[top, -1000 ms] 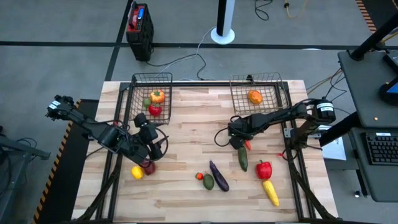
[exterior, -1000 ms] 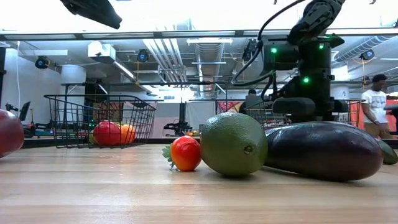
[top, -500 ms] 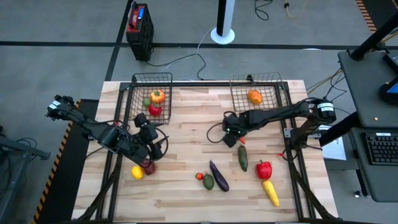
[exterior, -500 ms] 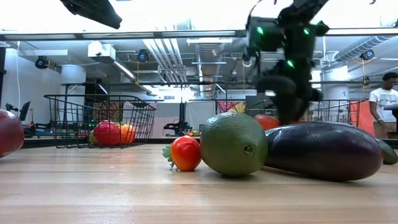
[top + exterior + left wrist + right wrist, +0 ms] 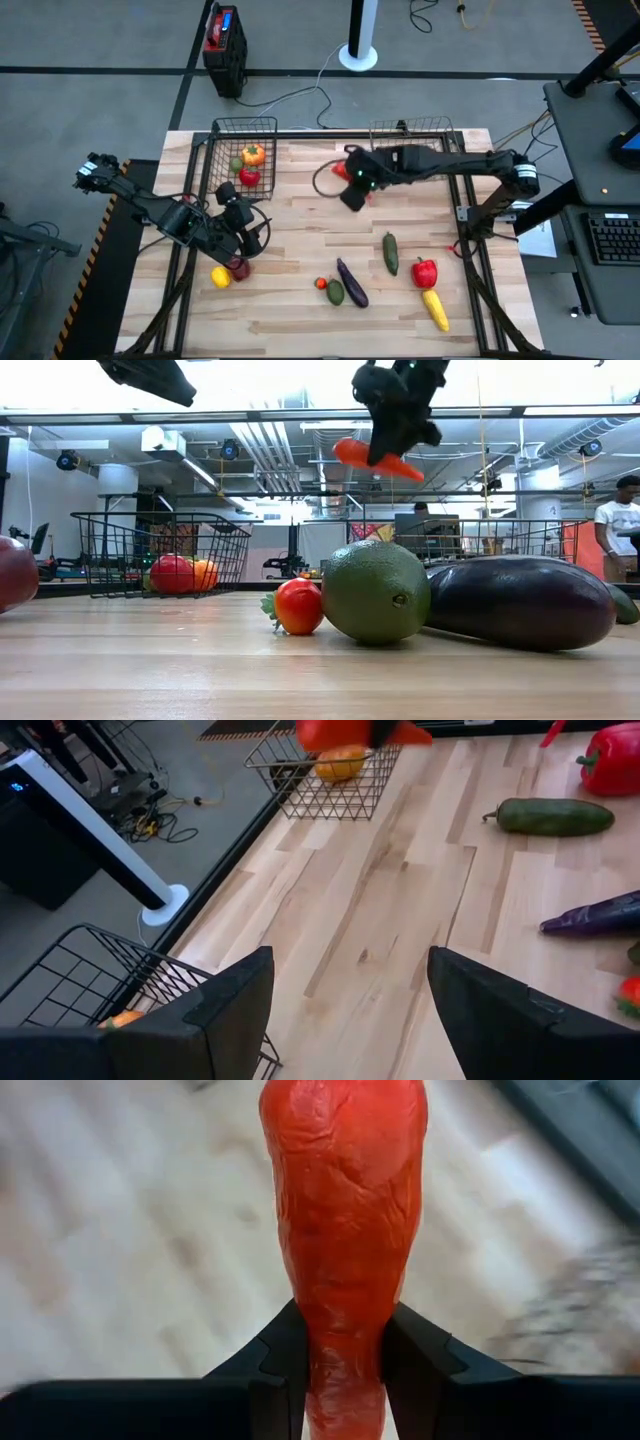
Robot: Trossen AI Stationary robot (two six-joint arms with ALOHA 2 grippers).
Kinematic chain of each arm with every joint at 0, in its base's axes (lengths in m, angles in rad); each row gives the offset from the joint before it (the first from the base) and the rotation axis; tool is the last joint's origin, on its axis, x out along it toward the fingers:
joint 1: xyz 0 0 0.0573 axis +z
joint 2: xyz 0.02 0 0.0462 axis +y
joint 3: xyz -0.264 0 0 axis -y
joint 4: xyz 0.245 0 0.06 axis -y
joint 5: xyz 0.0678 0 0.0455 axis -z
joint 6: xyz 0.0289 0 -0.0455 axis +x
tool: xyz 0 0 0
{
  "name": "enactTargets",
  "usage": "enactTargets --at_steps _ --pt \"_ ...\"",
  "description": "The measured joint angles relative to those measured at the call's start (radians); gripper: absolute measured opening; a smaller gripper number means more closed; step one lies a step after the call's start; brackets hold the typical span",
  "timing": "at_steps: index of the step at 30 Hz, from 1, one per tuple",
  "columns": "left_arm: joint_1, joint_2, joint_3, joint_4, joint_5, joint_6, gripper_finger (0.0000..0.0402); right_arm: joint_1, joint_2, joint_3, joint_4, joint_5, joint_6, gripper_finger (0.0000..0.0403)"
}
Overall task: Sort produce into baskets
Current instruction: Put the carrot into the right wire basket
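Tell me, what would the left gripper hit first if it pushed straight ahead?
Probably bare table: the open left gripper points at plain wood, short of the cucumber.

Mostly plastic produce on a wood table

Between the right gripper's [image 5: 340,1370] matt black plastic fingers, the carrot [image 5: 345,1210] looks wrinkly and a bit rough. The table [image 5: 300,190] is pale butcher-block wood, smooth with a low sheen. The eggplant [image 5: 520,600] is glossy, the lime-green fruit [image 5: 376,591] duller. Baskets [image 5: 160,550] are thin dark metal wire.
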Motion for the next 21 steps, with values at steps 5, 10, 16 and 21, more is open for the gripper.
enactTargets --at_steps 5,10,16,21 --pt "0.0 0.0 0.0 0.0 0.0 -0.002 0.0246 -0.083 0.0 0.096 -0.176 0.112 -0.042 0.0091" --pt "0.0 0.0 0.0 0.0 0.0 -0.004 0.0246 -0.201 0.0 0.112 -0.327 0.19 -0.045 0.0091" --pt "0.0 0.0 0.0 0.0 0.0 -0.004 0.0246 -0.349 0.0 0.064 -0.367 0.21 -0.078 0.0091" --pt "0.0 0.0 0.0 0.0 0.0 -0.005 0.0246 -0.441 0.0 -0.013 -0.305 0.191 -0.125 0.0091"
